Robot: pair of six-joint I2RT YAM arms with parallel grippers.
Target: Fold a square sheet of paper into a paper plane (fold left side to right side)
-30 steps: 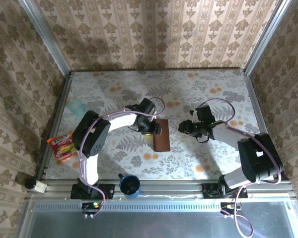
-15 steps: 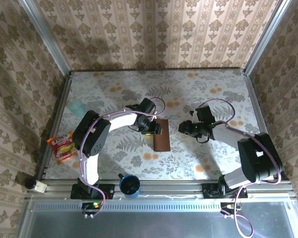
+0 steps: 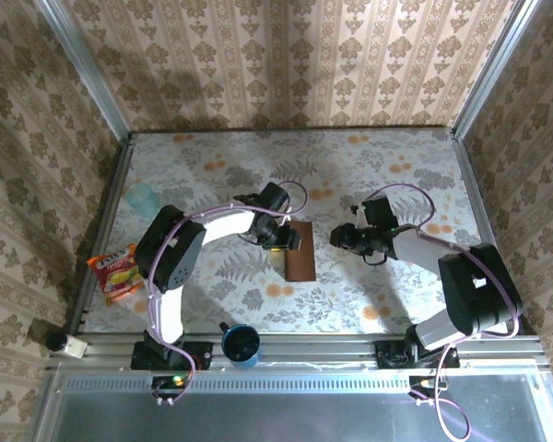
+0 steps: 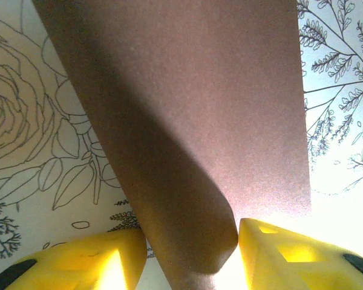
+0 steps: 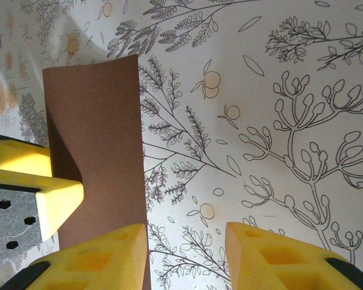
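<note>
The square sheet of paper point(image 3: 300, 256) is dark reddish-brown and lies folded over into a tall narrow strip at the middle of the table. My left gripper point(image 3: 287, 238) is at the strip's upper left edge. In the left wrist view the paper point(image 4: 230, 90) curls into a rounded bend between the yellow fingers point(image 4: 103, 260), and the left gripper point(image 4: 192, 244) stands open around that bend. My right gripper point(image 3: 340, 237) hovers just right of the strip. It is open point(image 5: 186, 244) over bare tablecloth, beside the paper's right edge point(image 5: 97, 121).
A blue cup point(image 3: 241, 343) stands at the near edge between the arm bases. An orange snack packet point(image 3: 116, 273) lies at the left edge, and a pale green cup point(image 3: 142, 196) sits further back on the left. Metal frame rails border the floral tablecloth point(image 3: 378, 175).
</note>
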